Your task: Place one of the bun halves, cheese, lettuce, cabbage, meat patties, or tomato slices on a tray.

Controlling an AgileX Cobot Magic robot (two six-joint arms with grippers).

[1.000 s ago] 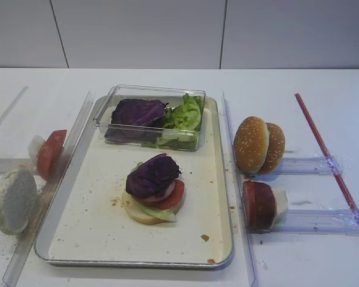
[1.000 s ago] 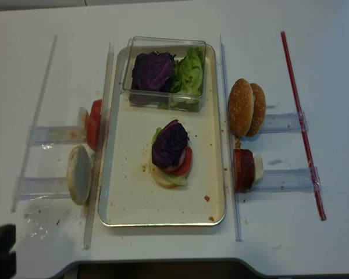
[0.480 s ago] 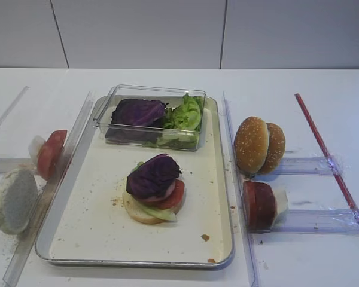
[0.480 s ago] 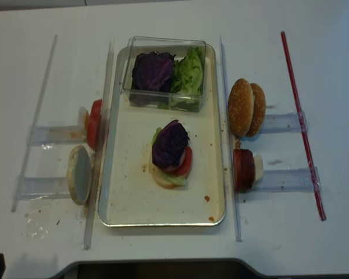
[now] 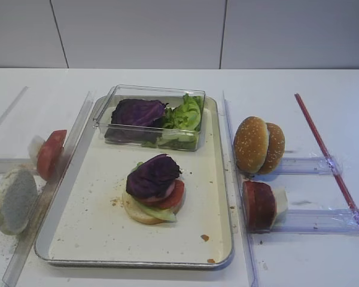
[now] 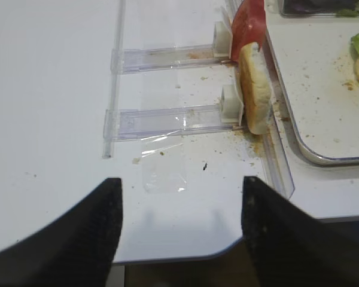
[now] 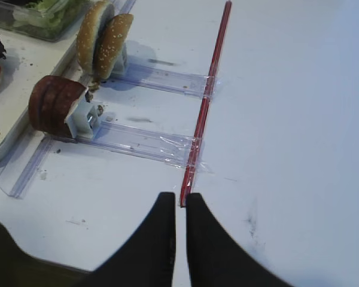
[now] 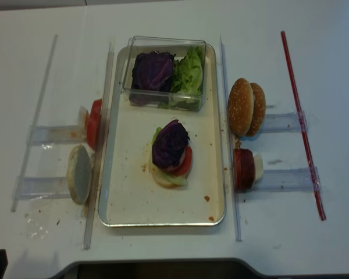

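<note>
My left gripper [image 6: 178, 222] has pulled back off the surface, jaws wide and empty, right gripper [image 7: 180, 206] closed on nothing, and the cabbage [image 5: 152, 174] tops the stack on the tray [image 5: 96, 239]: placement looks done.

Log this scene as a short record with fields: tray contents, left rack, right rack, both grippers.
tray: clear box with cabbage and lettuce; stack of bun, lettuce, tomato, topped by cabbage leaf
left rack: tomato slice, pale bun half, both on edge
right rack: two sesame bun halves; meat patties
left gripper: open, empty, over the table
right gripper: shut, empty
</note>
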